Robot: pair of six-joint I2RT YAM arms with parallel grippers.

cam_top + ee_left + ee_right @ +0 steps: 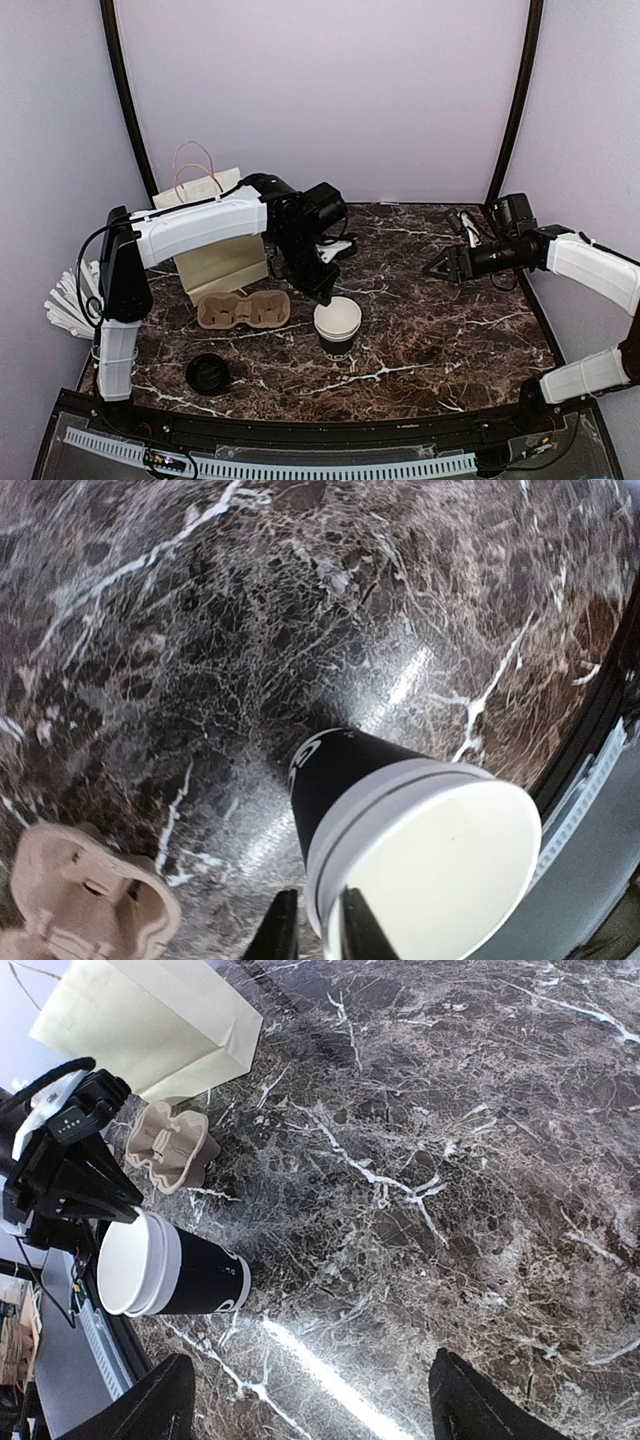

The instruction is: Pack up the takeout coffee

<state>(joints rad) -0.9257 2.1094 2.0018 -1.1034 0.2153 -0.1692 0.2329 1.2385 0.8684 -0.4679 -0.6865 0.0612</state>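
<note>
No lidded cup shows in any view, so the takeout coffee is still without its lid. Its black paper cup with a bare white rim (337, 325) stands upright on the marble table; it is also in the left wrist view (350, 770) and the right wrist view (190, 1275). My left gripper (325, 297) comes down over its far rim. In its own view the left gripper (318, 898) straddles the rim wall, one finger outside and one inside. My right gripper (437, 268) hovers far to the right, wide open (310, 1355) over bare marble.
A cardboard two-cup carrier (243, 309) (85, 900) (170, 1145) lies just left of the cup. Behind it stands a cream paper bag with handles (215, 250) (150, 1020). A loose flat black lid (208, 372) lies near the front left. White sheets (70, 300) fan out at the left edge.
</note>
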